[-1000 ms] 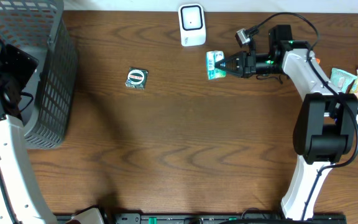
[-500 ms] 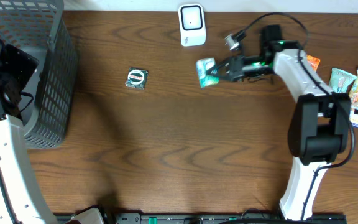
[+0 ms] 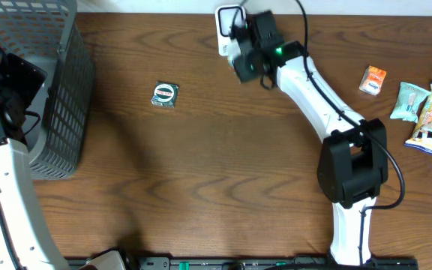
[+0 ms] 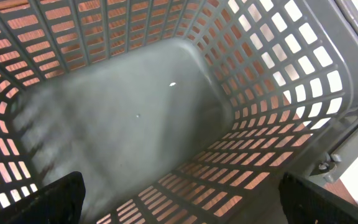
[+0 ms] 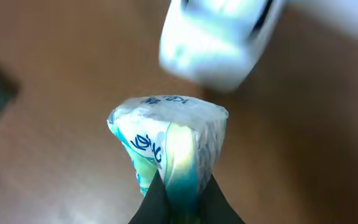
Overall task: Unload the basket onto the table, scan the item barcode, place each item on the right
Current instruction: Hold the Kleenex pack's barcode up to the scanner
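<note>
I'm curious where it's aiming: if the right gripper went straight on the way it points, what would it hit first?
Probably the white scanner, just beyond the packet the right gripper holds; the gap is unclear.

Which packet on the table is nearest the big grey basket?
The dark packet, alone left of the scanner; the orange packet and the rest lie far right.

The right gripper [image 5: 178, 186] has carried the packet [image 5: 166, 137] leftward, from slightly right of the scanner [image 5: 219, 37] to just before it.
</note>
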